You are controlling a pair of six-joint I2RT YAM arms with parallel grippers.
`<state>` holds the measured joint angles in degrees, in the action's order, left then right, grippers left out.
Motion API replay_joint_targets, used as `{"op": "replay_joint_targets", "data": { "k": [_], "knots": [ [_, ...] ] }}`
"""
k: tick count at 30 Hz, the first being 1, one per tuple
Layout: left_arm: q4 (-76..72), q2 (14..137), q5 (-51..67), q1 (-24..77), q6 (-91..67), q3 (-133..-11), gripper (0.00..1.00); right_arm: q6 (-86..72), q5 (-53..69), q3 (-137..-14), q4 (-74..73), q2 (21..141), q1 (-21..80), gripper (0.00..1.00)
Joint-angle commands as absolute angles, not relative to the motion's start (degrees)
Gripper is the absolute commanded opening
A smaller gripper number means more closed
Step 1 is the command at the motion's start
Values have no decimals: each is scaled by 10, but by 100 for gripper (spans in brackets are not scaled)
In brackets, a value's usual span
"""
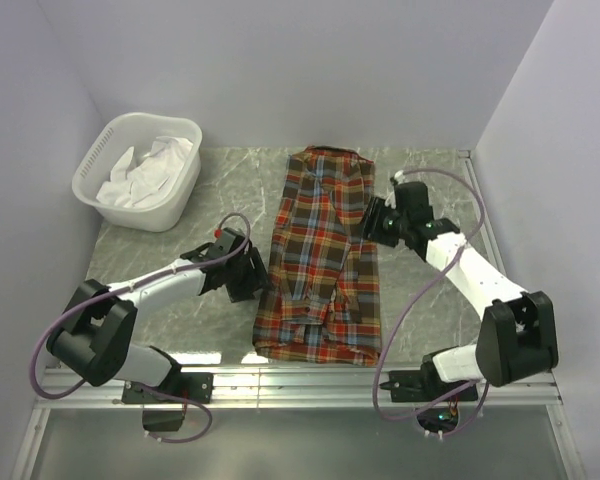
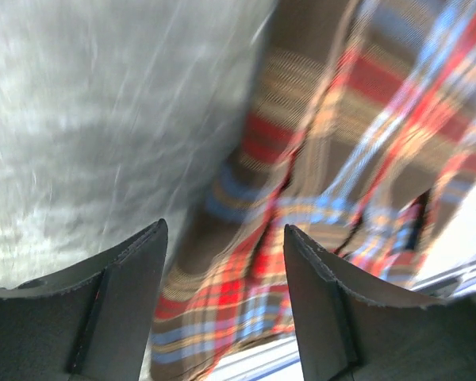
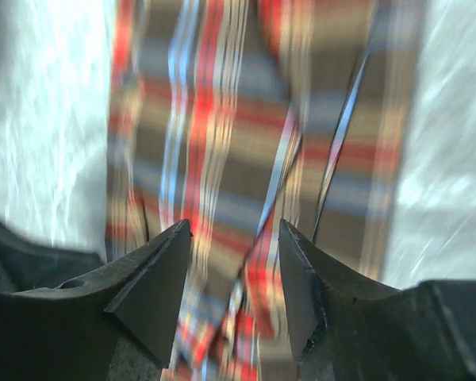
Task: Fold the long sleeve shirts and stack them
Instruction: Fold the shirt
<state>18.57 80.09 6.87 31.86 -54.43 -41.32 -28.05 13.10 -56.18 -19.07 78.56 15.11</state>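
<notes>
Left wrist view: our left gripper (image 2: pixel 224 230) has its fingers spread with nothing between them, just above the left edge of the plaid shirt (image 2: pixel 333 151). Our right gripper (image 3: pixel 234 226) is also spread and empty, over the shirt's right side. The shirt lies as a long narrow strip in the middle of the table (image 1: pixel 140 255), collar at the far end. To fold it shorter, we think both grippers should pinch all layers at one end and lift together.

Top view evenly lit and sharp; both wrist views smeared by blur.
</notes>
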Motion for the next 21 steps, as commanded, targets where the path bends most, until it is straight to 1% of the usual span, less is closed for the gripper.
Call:
{"op": "replay_joint_targets", "data": {
  "k": [1, 7, 11, 12, 16, 21],
  "knots": [
    [185, 787, 91, 329, -526, -396, 66, -301, 199, -512, -157, 752, 191, 55],
    [221, 759, 84, 335, -496, -389, 69, -367, 223, -430, -128, 696, 285, 54],
    [236, 743, 55, 336, -496, -404, 71, -466, 219, -382, -91, 686, 360, 54],
    [243, 748, 45, 335, -495, -413, 72, -481, 212, -377, -82, 688, 388, 54],
    [241, 780, 10, 332, -490, -458, 72, -519, 192, -363, -67, 720, 439, 54],
    [230, 854, 1, 297, -473, -556, 72, -527, 204, -370, -71, 770, 471, 54]
  ]
}}
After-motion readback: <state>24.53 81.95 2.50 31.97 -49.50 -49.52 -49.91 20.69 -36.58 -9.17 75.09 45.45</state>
